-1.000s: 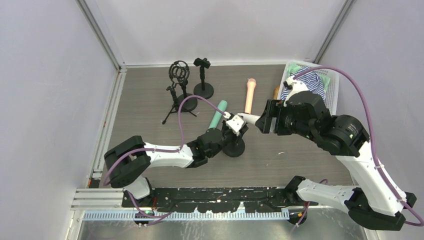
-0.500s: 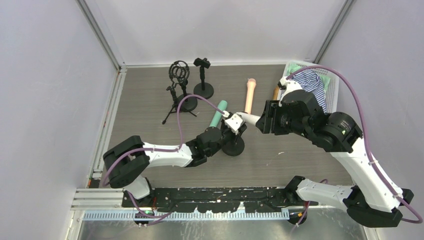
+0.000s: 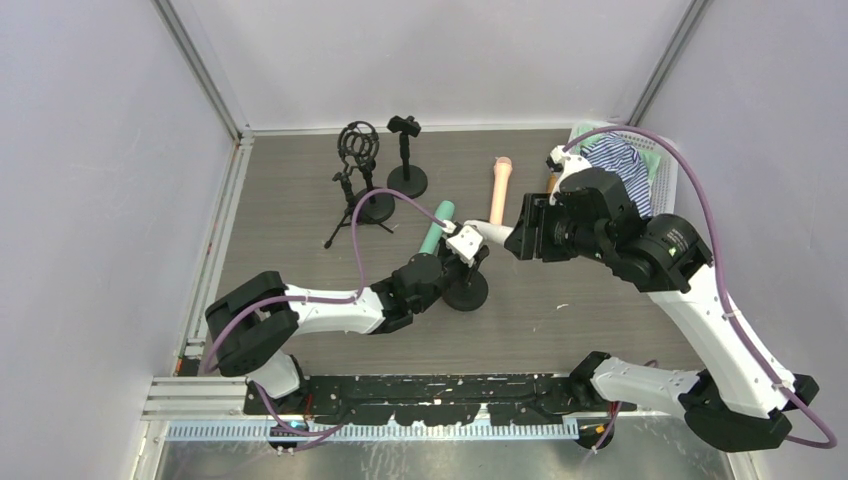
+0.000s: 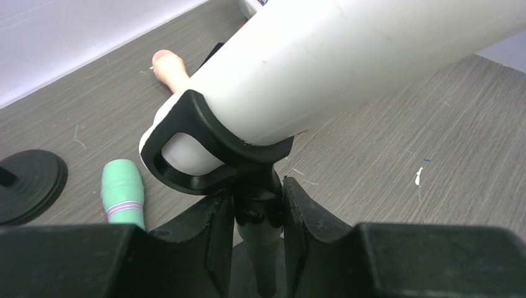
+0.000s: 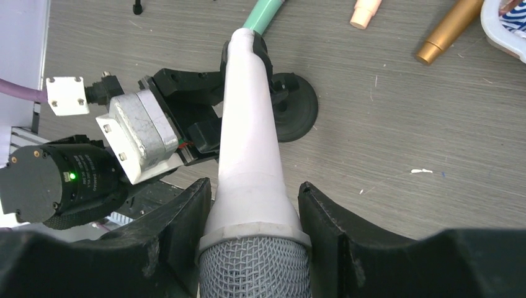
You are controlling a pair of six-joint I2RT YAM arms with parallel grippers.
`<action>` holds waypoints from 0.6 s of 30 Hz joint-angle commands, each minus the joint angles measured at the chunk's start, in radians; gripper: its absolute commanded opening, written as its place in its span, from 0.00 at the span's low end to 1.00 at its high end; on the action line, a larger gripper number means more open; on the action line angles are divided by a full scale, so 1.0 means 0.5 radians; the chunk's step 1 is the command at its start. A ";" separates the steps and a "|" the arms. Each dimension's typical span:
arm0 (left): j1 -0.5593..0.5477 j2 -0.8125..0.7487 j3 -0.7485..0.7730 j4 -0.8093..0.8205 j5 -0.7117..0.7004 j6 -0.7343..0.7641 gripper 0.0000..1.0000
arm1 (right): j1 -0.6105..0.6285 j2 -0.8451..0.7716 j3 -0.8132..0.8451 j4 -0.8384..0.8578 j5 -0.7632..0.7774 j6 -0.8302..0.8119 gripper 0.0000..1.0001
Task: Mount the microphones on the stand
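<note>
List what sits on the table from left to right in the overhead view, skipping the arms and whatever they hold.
Ring-mount stand → clip stand → green microphone → pink microphone → white basket.

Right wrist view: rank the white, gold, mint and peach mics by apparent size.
1. white microphone, nearest the camera, so it looks oversized
2. golden-brown microphone, cropped by the frame
3-4. mint microphone and peach microphone: both cropped, too alike to rank
</note>
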 commanded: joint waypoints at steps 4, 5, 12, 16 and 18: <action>-0.174 -0.087 0.040 0.182 0.328 0.172 0.00 | -0.126 0.355 -0.105 0.128 -0.181 -0.105 0.01; -0.177 -0.086 0.039 0.180 0.328 0.178 0.00 | -0.131 0.382 -0.090 0.121 -0.187 -0.116 0.01; -0.192 -0.087 0.045 0.164 0.328 0.203 0.00 | -0.136 0.553 -0.076 0.107 -0.180 -0.169 0.01; -0.202 -0.079 0.049 0.163 0.337 0.214 0.00 | -0.132 0.616 -0.109 0.135 -0.158 -0.185 0.00; -0.209 -0.078 0.049 0.162 0.338 0.222 0.00 | -0.134 0.650 -0.119 0.146 -0.161 -0.192 0.01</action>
